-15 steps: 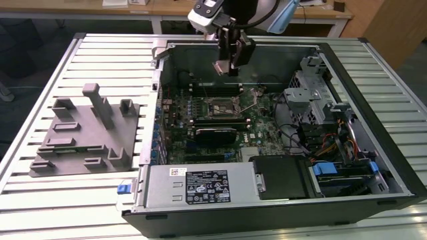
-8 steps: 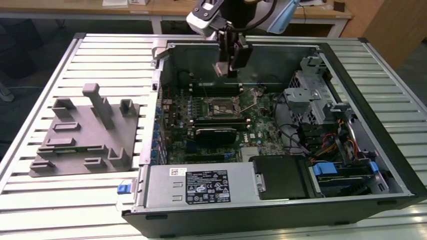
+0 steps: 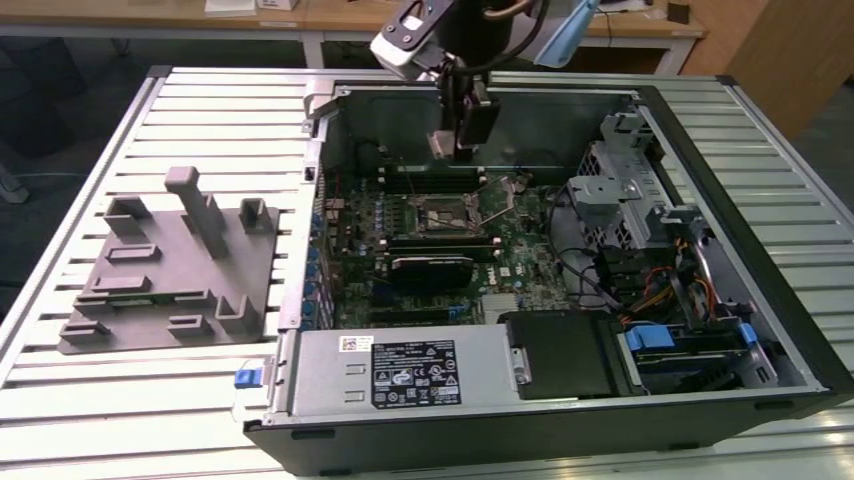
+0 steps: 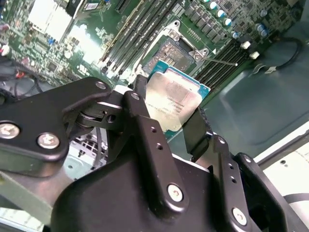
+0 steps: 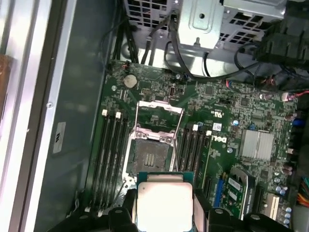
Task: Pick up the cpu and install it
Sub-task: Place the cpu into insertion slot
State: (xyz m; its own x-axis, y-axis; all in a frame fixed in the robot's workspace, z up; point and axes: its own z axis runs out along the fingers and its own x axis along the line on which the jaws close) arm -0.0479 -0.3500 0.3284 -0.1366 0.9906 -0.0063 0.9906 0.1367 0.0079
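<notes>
In the exterior view, an open computer case (image 3: 747, 230) is seen lying on a slatted table (image 3: 174, 110), with a grey moulded fixture (image 3: 174, 270) set beside it towards the exterior view's left. A green motherboard (image 3: 521, 270) is contained in the case, along with a power supply (image 3: 400, 370) at the near edge and a metal drive cage (image 3: 621, 190) towards the exterior view's right. The arm is brought in from above, and the gripper (image 3: 461, 138) is held pointing down over the motherboard's far part, above the socket (image 3: 438, 213). A pale patch at the fingers is possibly the cpu (image 3: 441, 143).

In the second wrist view, the cpu (image 4: 176, 99) is shown clamped by its edges between the gripper's (image 4: 169, 105) two black fingers (image 4: 145, 123), tilted and clear of the board. The socket (image 4: 175, 50) is seen beyond it, uncovered.

In the first wrist view, the cpu (image 5: 164, 203) is gripped in the gripper (image 5: 164, 211), just short of the socket (image 5: 149, 155), whose metal frame (image 5: 159, 116) is raised. Memory slots (image 5: 111, 154) are ranged on either side of the socket.
</notes>
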